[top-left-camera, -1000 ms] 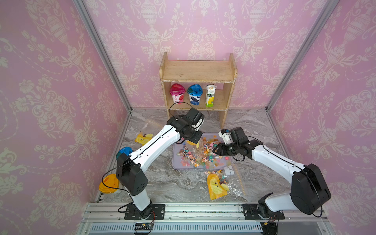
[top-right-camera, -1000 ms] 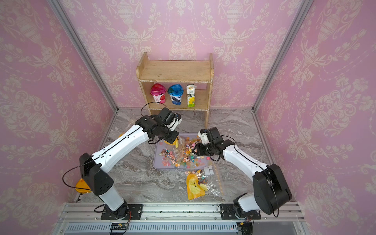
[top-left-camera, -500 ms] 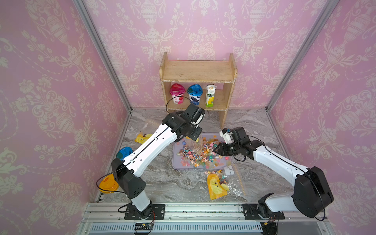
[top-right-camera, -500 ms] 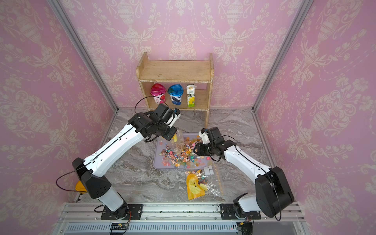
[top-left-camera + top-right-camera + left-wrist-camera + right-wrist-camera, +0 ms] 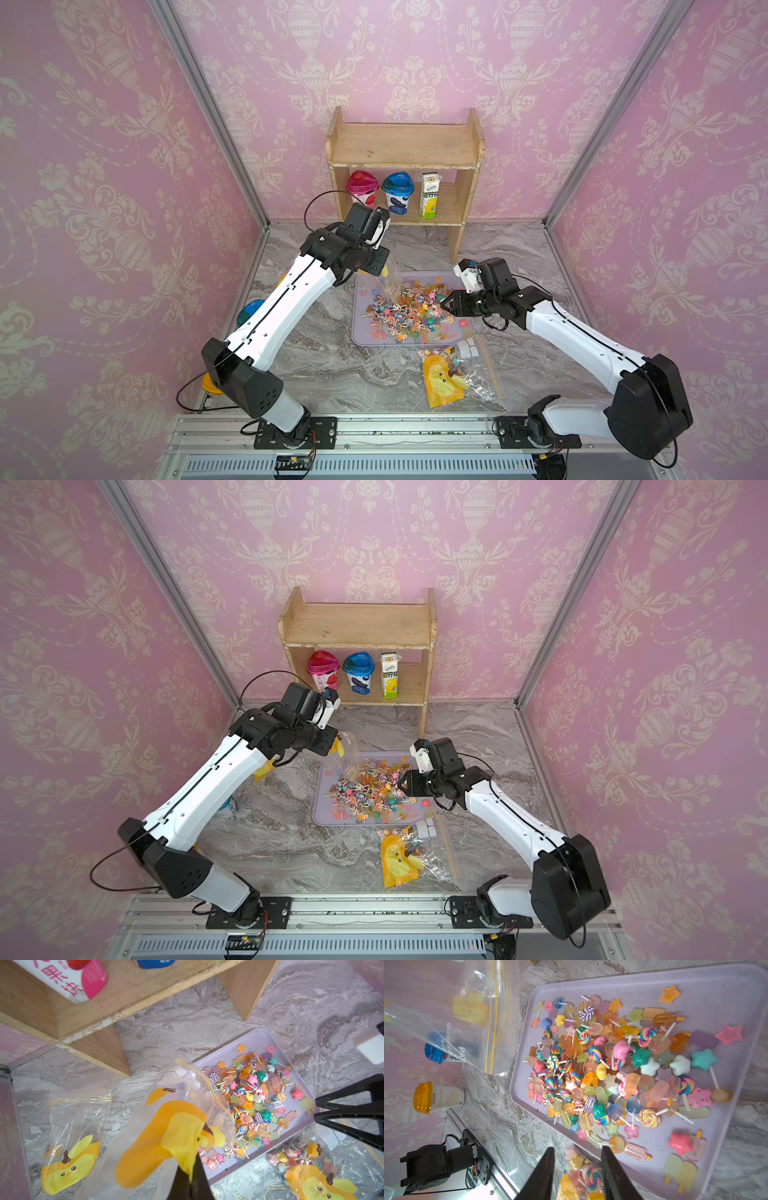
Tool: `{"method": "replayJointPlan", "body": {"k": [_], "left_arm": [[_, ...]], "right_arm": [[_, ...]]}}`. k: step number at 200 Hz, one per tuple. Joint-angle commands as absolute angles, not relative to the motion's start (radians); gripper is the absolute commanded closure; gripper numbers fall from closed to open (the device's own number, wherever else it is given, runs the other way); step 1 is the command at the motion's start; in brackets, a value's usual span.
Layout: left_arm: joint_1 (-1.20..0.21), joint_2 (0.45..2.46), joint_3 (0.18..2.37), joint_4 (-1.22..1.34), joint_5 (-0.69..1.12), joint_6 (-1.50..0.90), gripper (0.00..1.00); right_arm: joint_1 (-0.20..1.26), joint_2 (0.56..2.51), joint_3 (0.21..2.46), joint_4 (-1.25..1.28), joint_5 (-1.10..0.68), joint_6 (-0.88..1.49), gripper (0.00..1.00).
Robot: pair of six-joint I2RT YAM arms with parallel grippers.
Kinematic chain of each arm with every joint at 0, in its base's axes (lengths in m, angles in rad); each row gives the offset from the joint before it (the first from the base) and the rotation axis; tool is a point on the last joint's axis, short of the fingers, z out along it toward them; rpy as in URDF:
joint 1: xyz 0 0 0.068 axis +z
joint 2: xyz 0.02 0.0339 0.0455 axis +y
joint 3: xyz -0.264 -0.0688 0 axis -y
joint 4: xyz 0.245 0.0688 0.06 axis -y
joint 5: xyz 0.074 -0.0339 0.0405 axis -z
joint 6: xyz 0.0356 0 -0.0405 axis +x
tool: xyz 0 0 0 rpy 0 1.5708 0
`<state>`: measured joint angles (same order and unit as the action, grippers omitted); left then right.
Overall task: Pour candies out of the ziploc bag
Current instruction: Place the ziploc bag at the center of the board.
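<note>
- The left arm has drawn up and back toward the upper left of both top views, so the left gripper (image 5: 189, 1174) now stands higher over the tray (image 5: 360, 334) than a second ago
- Its jaws are pinched tight on the yellow printed bottom corner of the ziploc bag (image 5: 166, 1126), which hangs mouth-down over the tray's upper-left corner in a top view (image 5: 350, 754)
- The candies (image 5: 602, 1068) lie heaped on the tray at centre frame, stars, swirl lollipops and ice-lolly shapes together, and none are falling
- The hanging bag looks all but empty through the plastic, though I can't rule out a stray piece near the zip
- The right gripper (image 5: 577, 1148) has hardly shifted; it hovers at the tray's right edge with its jaws partly apart and nothing between them
- I read this bag's pour as essentially done
- A second bag (image 5: 446, 376), still loaded, lies on the marble below the tray, and a flat one (image 5: 76, 1126) sits lower left in the left wrist view
</note>
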<state>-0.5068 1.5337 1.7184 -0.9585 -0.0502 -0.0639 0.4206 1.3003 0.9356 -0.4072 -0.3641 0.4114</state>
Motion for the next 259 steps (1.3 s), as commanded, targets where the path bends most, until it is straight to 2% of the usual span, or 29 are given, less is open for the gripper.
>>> {"method": "replayJointPlan", "body": {"k": [1,78,150,200,233,259], "left_arm": [[-0.44,1.462,1.666,-0.869,0.014,-0.124,1.0],[-0.133,1.355,1.508,-0.676,0.238,-0.248,1.0],[0.115,1.294,1.349,-0.474,0.35,-0.358,1.0],[0.2,1.354,1.291,-0.363,0.398,-0.401,1.0],[0.217,1.39,1.207,-0.19,0.434,-0.43,1.0],[0.225,1.44,1.236,-0.165,0.445,-0.413,1.0]], "right_arm": [[0.414,1.257,0.978,-0.437,-0.331,0.385,0.58],[0.395,1.163,0.978,-0.476,-0.27,0.365,0.5],[0.381,1.145,0.946,-0.466,-0.272,0.373,0.47],[0.377,1.127,0.939,-0.474,-0.268,0.371,0.46],[0.375,1.126,0.927,-0.459,-0.278,0.382,0.46],[0.376,1.126,0.93,-0.46,-0.283,0.383,0.46]]}}
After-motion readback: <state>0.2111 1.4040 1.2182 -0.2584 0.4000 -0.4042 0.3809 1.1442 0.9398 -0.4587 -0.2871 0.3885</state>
